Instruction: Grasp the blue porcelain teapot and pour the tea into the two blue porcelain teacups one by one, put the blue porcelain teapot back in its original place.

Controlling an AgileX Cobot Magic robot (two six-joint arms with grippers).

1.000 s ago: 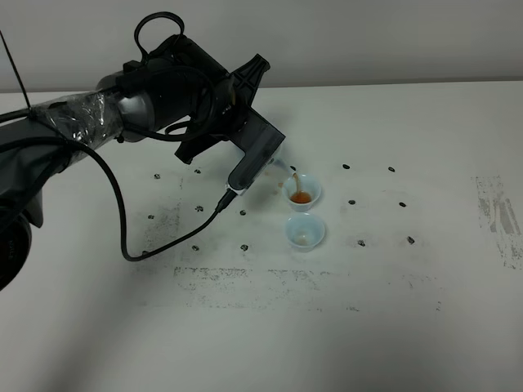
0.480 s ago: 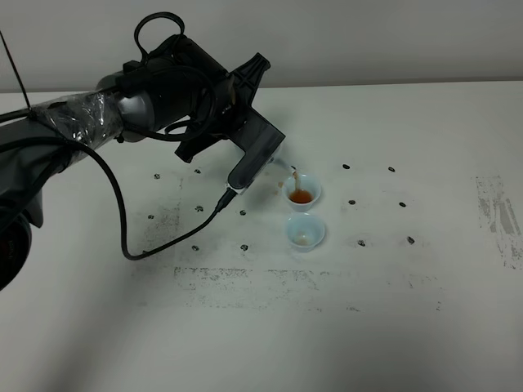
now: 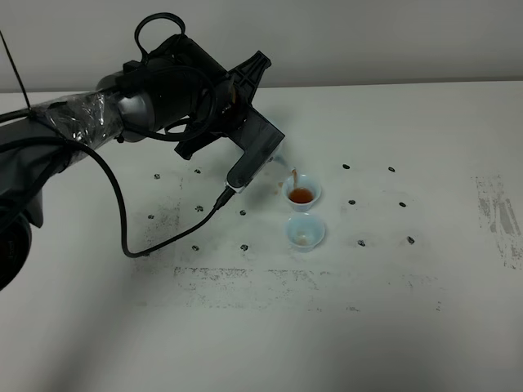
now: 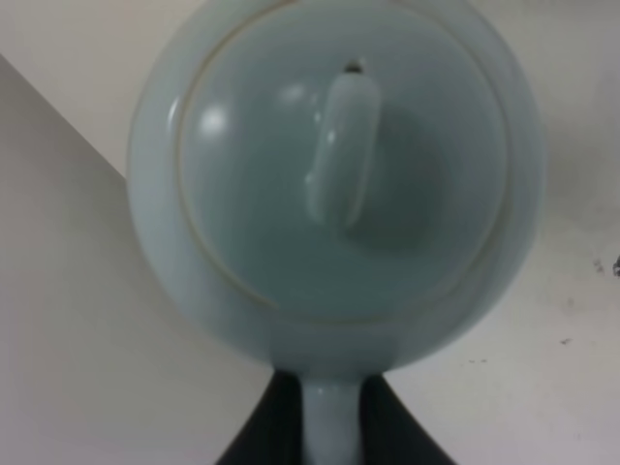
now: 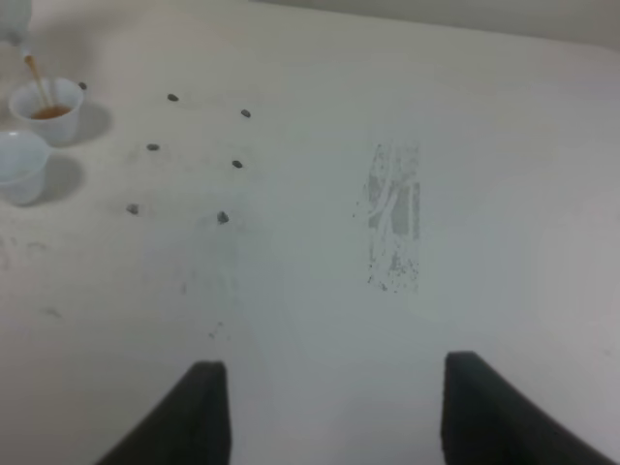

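Closest to me, just right of centre in the high view, the nearer small pale-blue glossy porcelain teacup [image 3: 305,232] stands upright on the scuffed white desk [image 3: 368,327]. It has only a faint brownish trace in its bottom. Just behind it, not touching, the second matching teacup [image 3: 301,193] holds dark reddish-brown tea [image 3: 301,197], and a thin stream of it falls into this cup from above. The stream comes from the pale icy-blue round-bellied porcelain teapot [image 4: 329,174], held tipped above and to the left of that cup and mostly hidden behind the dark arm. The left end effector [image 4: 332,431] has its black fingers [image 4: 274,436] clamped tight on the teapot's loop handle. The right end effector [image 5: 334,373], out of sight in the high view, has its fingers spread wide above the desk with nothing between them.
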